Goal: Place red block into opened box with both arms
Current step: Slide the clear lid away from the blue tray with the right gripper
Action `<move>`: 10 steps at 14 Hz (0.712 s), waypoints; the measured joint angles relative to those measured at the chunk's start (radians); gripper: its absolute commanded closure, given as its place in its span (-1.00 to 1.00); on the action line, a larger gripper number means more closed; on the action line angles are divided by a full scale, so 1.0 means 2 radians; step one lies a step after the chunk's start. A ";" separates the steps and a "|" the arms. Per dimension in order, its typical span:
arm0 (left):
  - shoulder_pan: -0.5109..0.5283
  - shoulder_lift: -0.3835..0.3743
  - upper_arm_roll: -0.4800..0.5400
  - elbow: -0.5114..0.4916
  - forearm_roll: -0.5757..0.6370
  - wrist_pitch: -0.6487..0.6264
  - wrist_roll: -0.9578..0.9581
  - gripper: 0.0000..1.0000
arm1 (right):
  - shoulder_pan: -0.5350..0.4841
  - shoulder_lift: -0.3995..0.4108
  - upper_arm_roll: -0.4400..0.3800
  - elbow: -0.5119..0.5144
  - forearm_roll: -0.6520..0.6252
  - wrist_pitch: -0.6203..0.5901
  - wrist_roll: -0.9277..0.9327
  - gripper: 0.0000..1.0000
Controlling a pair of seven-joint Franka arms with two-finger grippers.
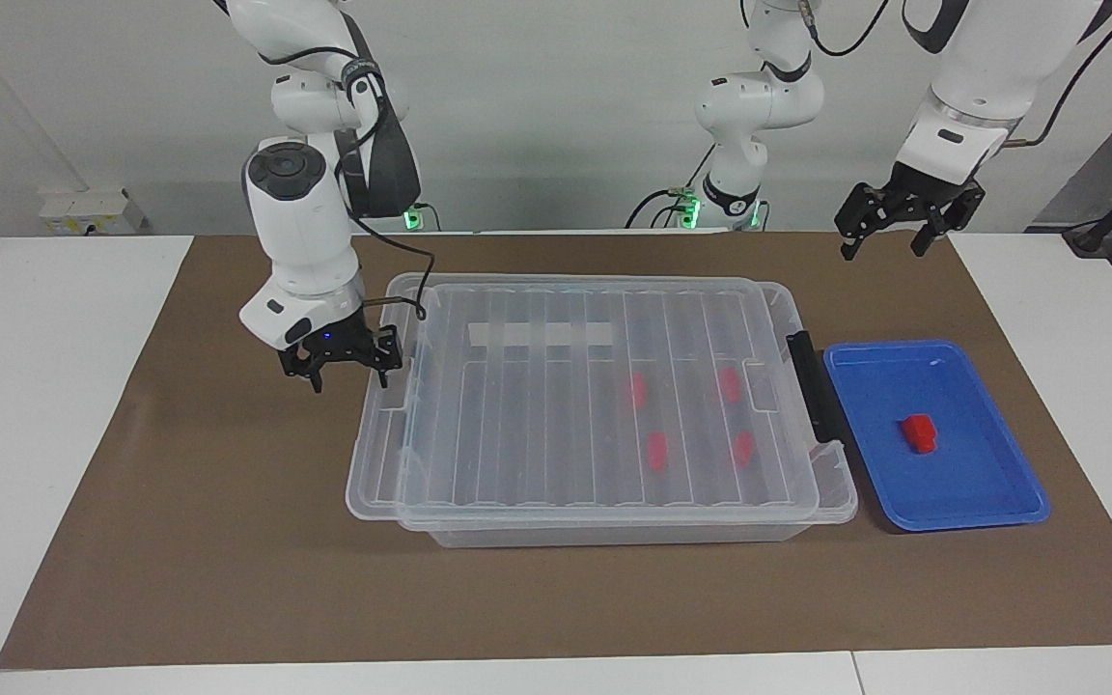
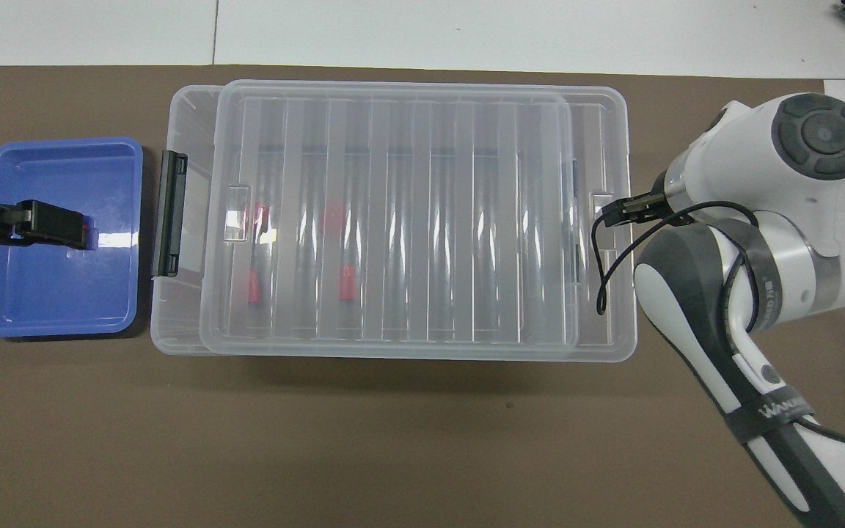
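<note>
Your right gripper (image 1: 348, 365) sits at the end of the ribbed clear lid (image 1: 575, 405) toward the right arm's end of the worktop, one finger hooked at the lid's end tab. It is spread wide rather than clenched, and whether it pinches the tab you cannot tell.

The lid lies offset along the long axis of the large clear plastic storage box (image 1: 812, 502), overhanging that end and baring a narrow strip by the black end handle (image 1: 810, 384).

The small bright red block (image 1: 920, 432) you want lies in the shallow blue tray (image 1: 1000, 502), just beside the handle end. Your left gripper (image 1: 897, 227), released and empty, hangs over it, so that arm is plainly the nearer one: the block lies straight below it. Four more red blocks (image 1: 656, 451) show through the lid.
</note>
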 measured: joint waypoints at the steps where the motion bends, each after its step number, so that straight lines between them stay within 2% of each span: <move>1: 0.000 0.000 0.000 0.000 0.000 0.000 0.000 -1.00 | -0.008 0.000 0.000 0.000 0.000 0.000 -0.025 -0.84; 7: 0.000 0.000 0.000 0.000 0.000 0.001 0.000 -1.00 | -0.052 0.000 0.000 -0.001 0.000 -0.001 -0.181 -0.83; 10: 0.011 0.000 0.003 0.000 0.004 0.033 -0.002 -1.00 | -0.076 0.000 -0.001 -0.001 0.000 -0.001 -0.268 -0.83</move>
